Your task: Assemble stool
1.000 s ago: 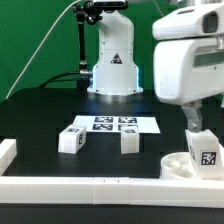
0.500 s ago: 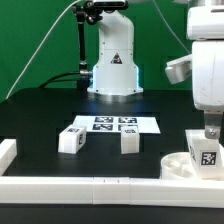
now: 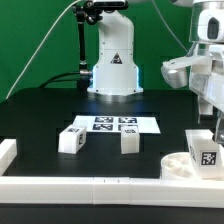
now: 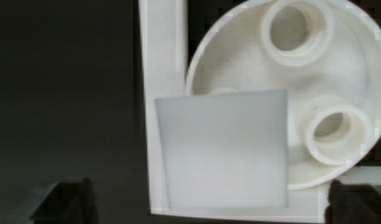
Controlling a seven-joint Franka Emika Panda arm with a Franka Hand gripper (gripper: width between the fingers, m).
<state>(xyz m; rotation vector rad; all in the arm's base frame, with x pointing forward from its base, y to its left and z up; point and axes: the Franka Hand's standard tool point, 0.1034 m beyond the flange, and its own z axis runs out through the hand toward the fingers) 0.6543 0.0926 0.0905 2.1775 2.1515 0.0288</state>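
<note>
The round white seat (image 3: 178,165) with holes lies at the front on the exterior view's right, against the white rail. One tagged white leg (image 3: 204,150) stands upright on it. Two more legs (image 3: 70,139) (image 3: 128,141) stand on the table in front of the marker board. My gripper (image 3: 216,126) hangs just above the standing leg. In the wrist view the seat (image 4: 258,80) and the leg's top face (image 4: 222,150) fill the picture. My gripper (image 4: 213,205) is open, with its dark fingers (image 4: 71,203) wide apart on either side of the leg and touching nothing.
The marker board (image 3: 112,124) lies mid-table before the robot base (image 3: 112,70). A white rail (image 3: 90,186) runs along the front edge, with a short white block (image 3: 8,150) at the exterior view's left. The rail also shows in the wrist view (image 4: 160,50).
The arm has barely moved, but the hand has turned. The gripper now hangs over the leg on the seat. The parts have not moved.
</note>
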